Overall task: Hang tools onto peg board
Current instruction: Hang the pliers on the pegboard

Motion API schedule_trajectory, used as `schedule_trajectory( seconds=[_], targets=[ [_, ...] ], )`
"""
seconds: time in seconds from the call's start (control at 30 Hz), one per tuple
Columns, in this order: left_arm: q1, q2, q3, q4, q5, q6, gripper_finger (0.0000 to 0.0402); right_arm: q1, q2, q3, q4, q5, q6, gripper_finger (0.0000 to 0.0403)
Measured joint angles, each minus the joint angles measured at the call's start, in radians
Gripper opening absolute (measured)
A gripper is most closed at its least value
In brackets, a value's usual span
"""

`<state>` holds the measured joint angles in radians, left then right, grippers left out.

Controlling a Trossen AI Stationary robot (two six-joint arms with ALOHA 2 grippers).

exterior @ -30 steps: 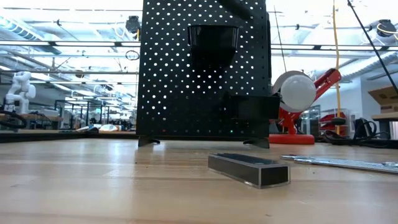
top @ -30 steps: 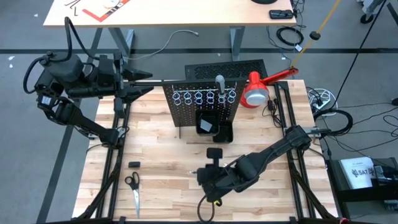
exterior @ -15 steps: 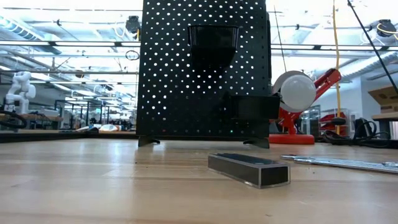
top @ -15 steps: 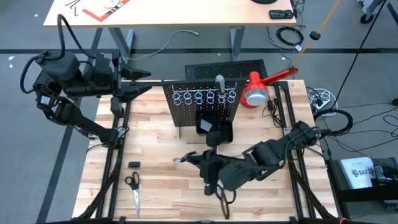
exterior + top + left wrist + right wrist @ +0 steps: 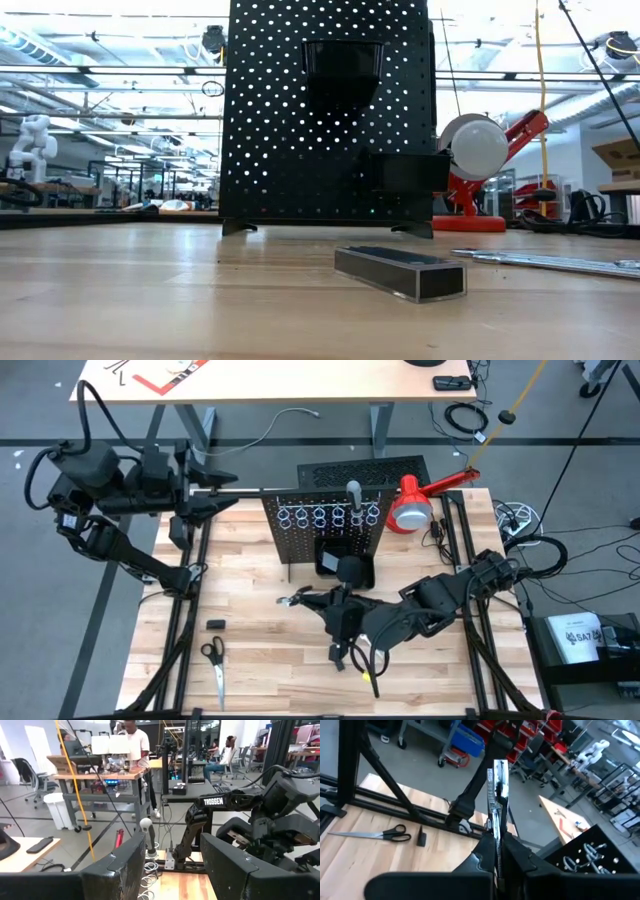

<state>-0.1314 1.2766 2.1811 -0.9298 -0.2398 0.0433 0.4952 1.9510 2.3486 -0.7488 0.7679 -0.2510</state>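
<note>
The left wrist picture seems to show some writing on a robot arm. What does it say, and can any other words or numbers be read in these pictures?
"TROSSEN": white letters on the right arm, seen from the left wrist view.
Label on the box off the table's right side, high view: partly legible, looks like "SA7".
Wrench in the right gripper: markings blurred, unreadable.
Nothing else legible.

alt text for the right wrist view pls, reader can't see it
The right gripper is shut on a thin silver wrench that sticks straight out past its dark fingers. Beyond it, scissors and a small black block lie on the wooden table; the peg board with silver rings shows at one corner.
</note>
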Motion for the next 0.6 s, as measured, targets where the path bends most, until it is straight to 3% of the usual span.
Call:
schedule_trajectory(
  seconds=[0.23, 0.37, 0.6],
  targets=[
    [0.000, -0.002, 0.000, -0.004, 0.004, 0.072, 0.0199, -0.026, -0.015, 0.000, 0.181, 0.018, -0.159, 0.0003],
    [0.000, -0.002, 0.000, -0.003, 0.056, 0.103, 0.0199, -0.051, -0.036, 0.000, 0.310, 0.016, -0.252, 0.0003],
    [0.000, 0.006, 0.000, 0.003, 0.113, 0.131, 0.0199, -0.118, -0.102, 0.000, 0.337, -0.076, -0.228, 0.0003]
  ],
)
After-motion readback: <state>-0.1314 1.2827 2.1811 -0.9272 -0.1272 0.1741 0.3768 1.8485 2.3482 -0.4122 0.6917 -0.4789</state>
